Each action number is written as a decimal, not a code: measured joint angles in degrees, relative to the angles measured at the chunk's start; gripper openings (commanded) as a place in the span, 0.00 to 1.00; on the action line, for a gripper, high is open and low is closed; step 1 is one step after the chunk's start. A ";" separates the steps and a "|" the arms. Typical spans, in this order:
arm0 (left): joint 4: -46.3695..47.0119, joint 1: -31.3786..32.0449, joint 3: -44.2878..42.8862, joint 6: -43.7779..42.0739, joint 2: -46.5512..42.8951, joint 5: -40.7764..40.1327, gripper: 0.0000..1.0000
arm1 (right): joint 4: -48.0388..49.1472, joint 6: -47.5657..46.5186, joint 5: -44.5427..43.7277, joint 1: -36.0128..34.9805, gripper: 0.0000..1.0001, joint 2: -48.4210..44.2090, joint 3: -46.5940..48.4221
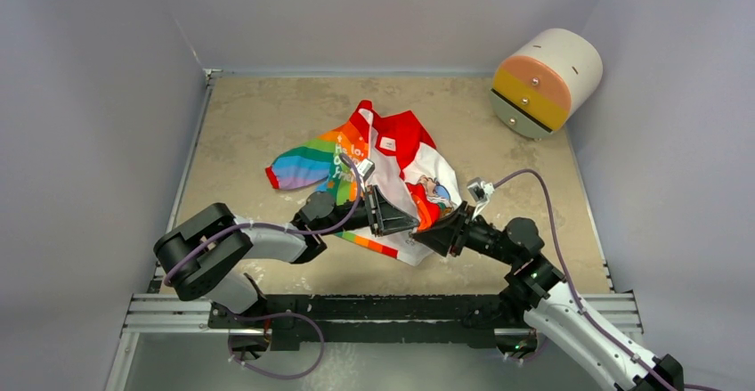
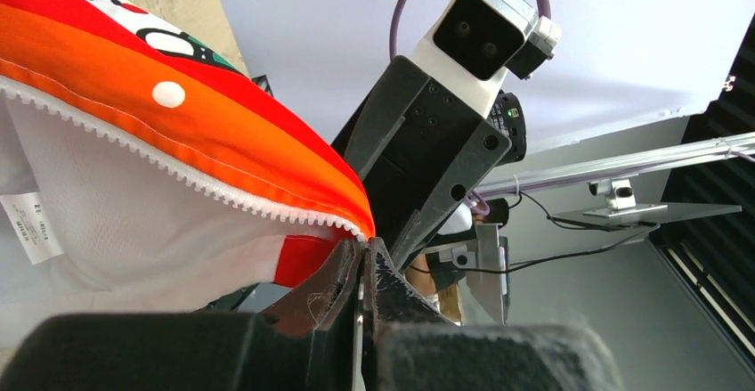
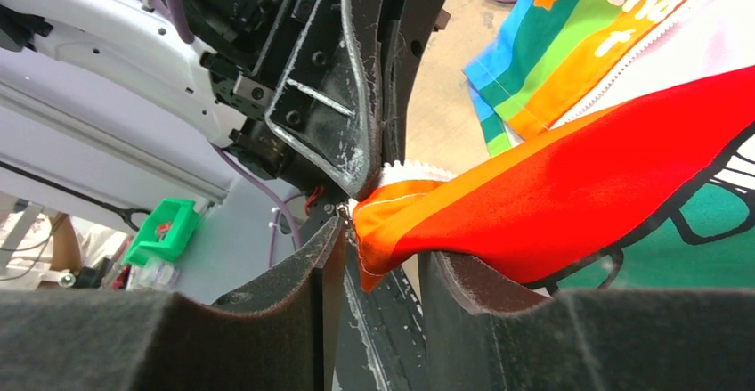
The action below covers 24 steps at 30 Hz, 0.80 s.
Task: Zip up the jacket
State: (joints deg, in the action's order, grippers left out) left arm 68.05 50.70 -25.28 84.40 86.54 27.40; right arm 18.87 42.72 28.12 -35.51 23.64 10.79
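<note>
1. A small fabric jacket [image 1: 392, 155], white in the body with a red hood and a rainbow-striped sleeve, lies crumpled around the middle of the beige, stone-patterned tabletop [image 1: 258, 124]. Its near hem is lifted off the surface to where the two arms meet.
2. The black left gripper [image 2: 363, 262] is clenched. Its two fingers are pressed flat together, pinching the bottom corner of the jacket's front edge just where the row of white zipper teeth [image 2: 178, 170] runs out.
3. From that pinch the orange and red panel stretches away taut, with the white mesh lining hanging open beneath it.
4. The black right gripper [image 3: 383, 257] faces the left one almost tip to tip. Its jaws stand apart. The orange corner of the jacket pokes into the gap between them and drapes over one padded finger [image 3: 463, 280], but it is not squeezed.
5. In the right wrist view, the other front edge lies flat on the table beyond, rainbow-striped with white lettering.
6. A white cylinder [image 1: 545, 79] with an orange, yellow and green end face sits at the far right corner, well apart from the jacket.
</note>
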 measured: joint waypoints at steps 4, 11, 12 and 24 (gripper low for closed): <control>0.02 0.02 0.00 0.00 0.00 -0.20 0.00 | 1.42 0.96 0.15 0.00 0.25 -0.02 -0.02; 0.02 0.02 0.00 0.00 0.00 -0.66 0.00 | 2.40 1.84 0.46 0.00 0.00 0.00 -0.15; 0.04 0.02 0.00 0.00 0.00 -0.68 0.00 | 2.51 2.03 0.57 0.00 0.00 0.00 -0.24; -3.30 0.09 0.00 -3.41 -1.46 -1.92 0.40 | 1.97 1.79 0.76 0.02 0.00 -0.04 -0.52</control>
State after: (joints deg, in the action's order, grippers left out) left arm 64.75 50.78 -25.28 80.99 85.08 25.47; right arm 20.84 44.51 28.88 -35.48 23.59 10.26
